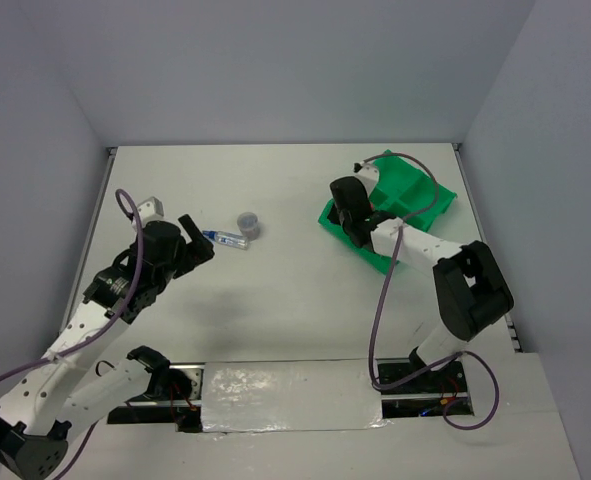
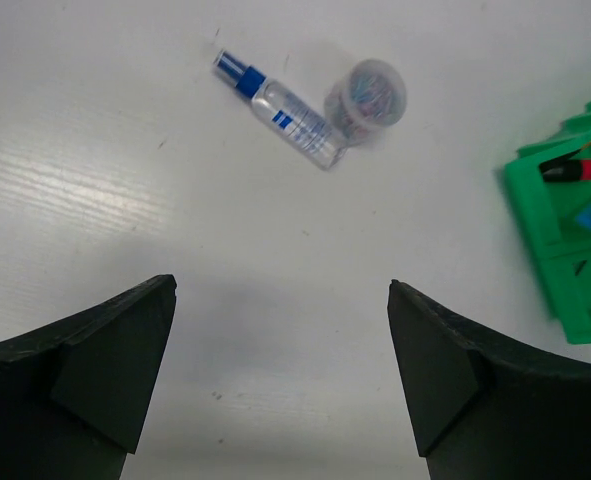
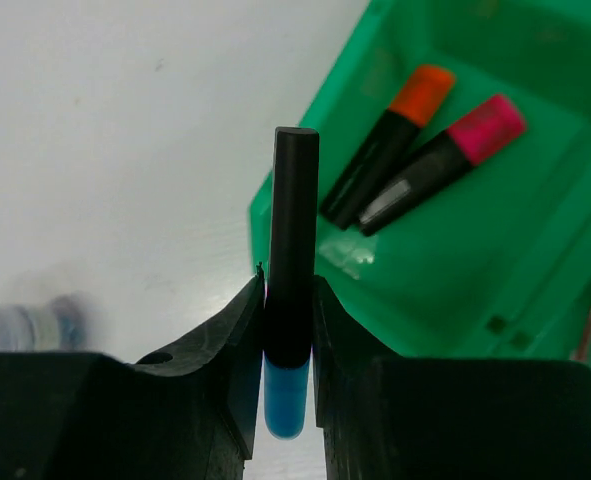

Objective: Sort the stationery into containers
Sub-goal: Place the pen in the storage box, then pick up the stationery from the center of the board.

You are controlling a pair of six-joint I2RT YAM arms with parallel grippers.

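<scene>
Nearest, right end effector (image 3: 288, 300) is clenched on a blue-ended highlighter (image 3: 293, 240) at the green tray (image 3: 445, 300) edge; orange highlighter (image 3: 390, 145) and pink highlighter (image 3: 440, 165) lie inside. Left end effector (image 2: 283, 290) released; beyond it, clear-blue tube (image 2: 285, 112) touches grey round piece (image 2: 367, 95) on the worktop (image 2: 125, 200).

A flat white table top (image 1: 275, 300) with a faint streaked grain extends ahead of and below the left gripper (image 2: 283, 290). Plain pale grey-lavender panels enclose it on three sides:

- a far wall (image 1: 295, 70) beyond both grippers
- a left side wall (image 1: 25, 200) outboard of the left gripper
- a right side wall (image 1: 560, 200) outboard of the right gripper (image 3: 288, 310)

Behind the grippers, at the near table edge, lies a glossy white reflective strip (image 1: 290, 395). Lighting is even and diffuse; shadows on the surface are soft.
</scene>
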